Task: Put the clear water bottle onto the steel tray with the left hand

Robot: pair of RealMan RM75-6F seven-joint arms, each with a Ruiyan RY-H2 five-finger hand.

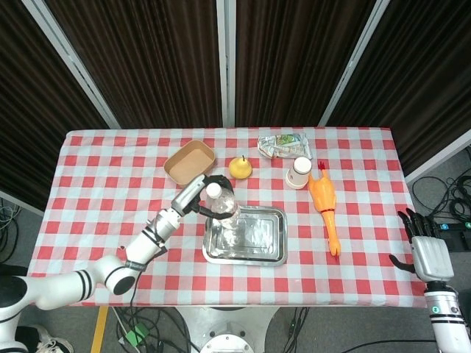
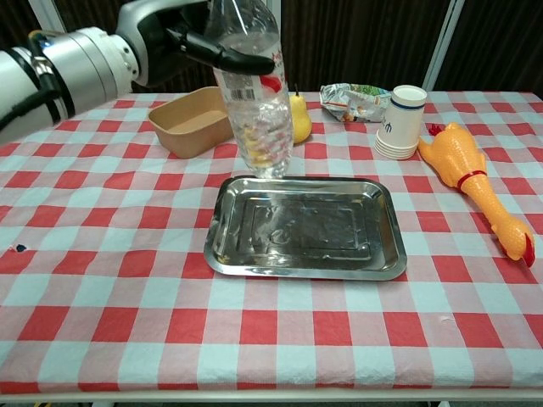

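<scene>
The left hand (image 2: pixel 182 38) grasps the clear water bottle (image 2: pixel 254 102) upright, in the air over the steel tray's (image 2: pixel 386 254) left end, so the carry looks nearly done and lowering then letting go comes next

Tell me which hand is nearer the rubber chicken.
Right. The right hand hangs off the table's right edge, just beyond the rubber chicken; the left hand grips the clear water bottle over the steel tray, farther away.
</scene>
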